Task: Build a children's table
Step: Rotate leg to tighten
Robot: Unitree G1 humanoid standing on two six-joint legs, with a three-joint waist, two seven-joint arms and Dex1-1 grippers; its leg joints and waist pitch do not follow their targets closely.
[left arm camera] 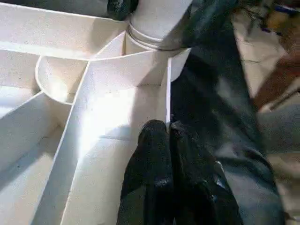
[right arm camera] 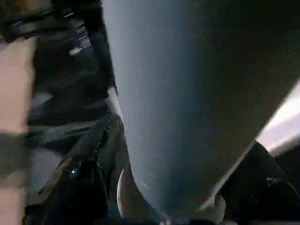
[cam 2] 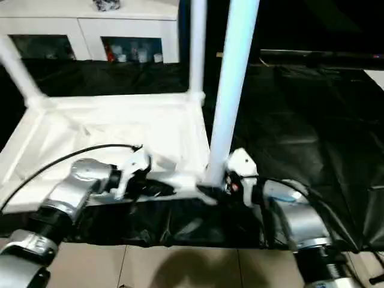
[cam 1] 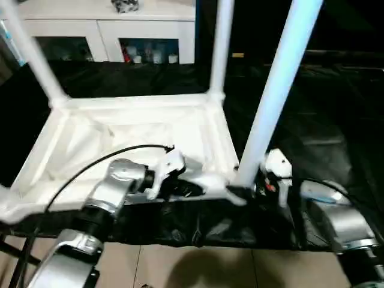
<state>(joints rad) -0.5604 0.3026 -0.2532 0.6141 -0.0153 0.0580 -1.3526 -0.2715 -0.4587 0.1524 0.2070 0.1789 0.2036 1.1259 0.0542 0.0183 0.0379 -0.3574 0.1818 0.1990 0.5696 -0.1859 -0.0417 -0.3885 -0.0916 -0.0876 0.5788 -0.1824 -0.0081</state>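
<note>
The children's table lies upside down on black cloth, its ribbed white top (cam 1: 138, 132) facing up. Three white tube legs stand in corner sockets: far left (cam 1: 36, 54), far right (cam 1: 221, 48) and near right (cam 1: 276, 90). My left gripper (left arm camera: 168, 126) is shut on the thin near rim wall of the top, a little left of the near right socket (left arm camera: 150, 35). My right gripper (cam 1: 252, 191) sits at the foot of the near right leg (right arm camera: 187, 93), where the leg enters its socket.
A white cabinet with glass doors (cam 1: 108, 30) stands behind the work surface. Black cloth (cam 1: 318, 132) covers the surface to the right of the table. A black cable (cam 1: 90, 163) arcs over my left forearm. Beige floor tiles (cam 1: 198, 264) lie below the near edge.
</note>
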